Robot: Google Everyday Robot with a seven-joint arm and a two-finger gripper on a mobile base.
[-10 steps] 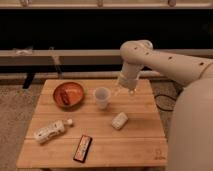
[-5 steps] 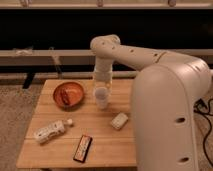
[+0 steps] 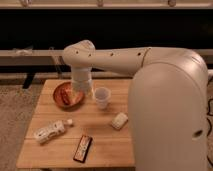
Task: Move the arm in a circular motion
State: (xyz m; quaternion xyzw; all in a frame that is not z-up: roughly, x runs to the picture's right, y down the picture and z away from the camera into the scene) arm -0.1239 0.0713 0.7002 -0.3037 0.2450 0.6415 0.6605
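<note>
The large cream-white arm (image 3: 165, 90) fills the right side of the camera view and reaches left across the wooden table (image 3: 50, 150). Its rounded joint bends down over the table's back left. The gripper (image 3: 80, 89) hangs at the end of that joint, just above the right rim of a red bowl (image 3: 65, 95) and left of a white cup (image 3: 102, 97). It holds nothing that I can see.
A plastic bottle (image 3: 49, 131) lies on its side at the front left. A dark flat packet (image 3: 83, 148) lies near the front edge. A small white object (image 3: 119, 120) lies right of centre, near the arm. A pale grey bench runs behind the table.
The arm has swept further left, from above the cup to above the bowl's right rim. Its near segment now covers more of the right side of the view.
</note>
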